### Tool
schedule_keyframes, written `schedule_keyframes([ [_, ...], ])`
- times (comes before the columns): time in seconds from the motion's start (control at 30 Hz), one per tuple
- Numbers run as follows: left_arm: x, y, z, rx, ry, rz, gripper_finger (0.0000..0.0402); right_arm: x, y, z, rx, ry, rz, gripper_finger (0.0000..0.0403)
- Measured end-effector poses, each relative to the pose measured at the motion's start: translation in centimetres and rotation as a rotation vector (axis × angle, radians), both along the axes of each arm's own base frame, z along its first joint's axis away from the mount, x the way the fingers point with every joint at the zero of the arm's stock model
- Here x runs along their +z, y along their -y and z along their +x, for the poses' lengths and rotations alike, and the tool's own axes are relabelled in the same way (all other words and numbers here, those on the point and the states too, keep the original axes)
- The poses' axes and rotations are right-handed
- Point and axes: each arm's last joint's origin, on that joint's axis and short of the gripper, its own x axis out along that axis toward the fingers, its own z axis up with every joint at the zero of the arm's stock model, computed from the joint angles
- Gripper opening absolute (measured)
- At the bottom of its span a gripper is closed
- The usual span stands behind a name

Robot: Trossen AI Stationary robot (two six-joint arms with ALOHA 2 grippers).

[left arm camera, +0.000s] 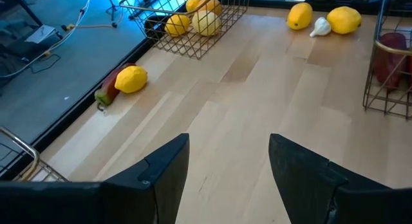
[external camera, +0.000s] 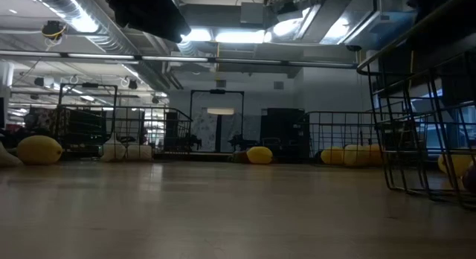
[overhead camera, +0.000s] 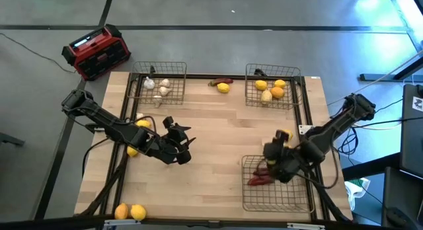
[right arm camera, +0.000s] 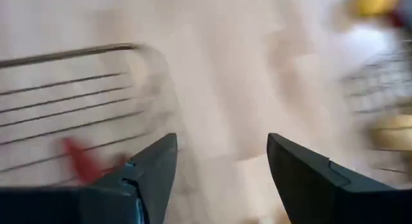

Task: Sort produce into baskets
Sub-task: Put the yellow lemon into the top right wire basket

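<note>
**Both grippers open over the table**

The left gripper [overhead camera: 180, 143] hovers empty, fingers spread, mid-table. The right gripper [overhead camera: 272, 165] is released above the near basket [overhead camera: 277, 200], which holds red peppers [overhead camera: 259, 179]. Garlic [overhead camera: 162, 88] and lemons [overhead camera: 271, 89] fill the far baskets.

Right wrist view is blurred; red piece [right arm camera: 80, 158] is perhaps a pepper

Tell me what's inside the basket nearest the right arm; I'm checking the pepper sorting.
Dark red peppers lie in that basket; the open right pincer and its arm cover the corner, so more may be hidden.
</note>
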Motion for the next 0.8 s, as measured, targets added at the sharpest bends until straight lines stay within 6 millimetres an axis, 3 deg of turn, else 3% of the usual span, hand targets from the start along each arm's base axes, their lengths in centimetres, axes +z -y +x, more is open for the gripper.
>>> schedule_keyframes([
  [0.2,0.0,0.2,-0.1,-0.007,0.001,-0.002,0.0210,-2.7,2.9,0.6,-0.049,-0.134,-0.080,0.0240],
  [0.4,0.0,0.2,-0.1,-0.007,-0.003,0.000,0.0210,-4.9,2.4,0.4,0.085,-0.242,0.061,0.0240],
  [0.8,0.0,0.0,-0.1,0.002,-0.003,0.000,0.0210,-5.1,2.5,0.3,0.063,-0.254,0.086,0.0240],
])
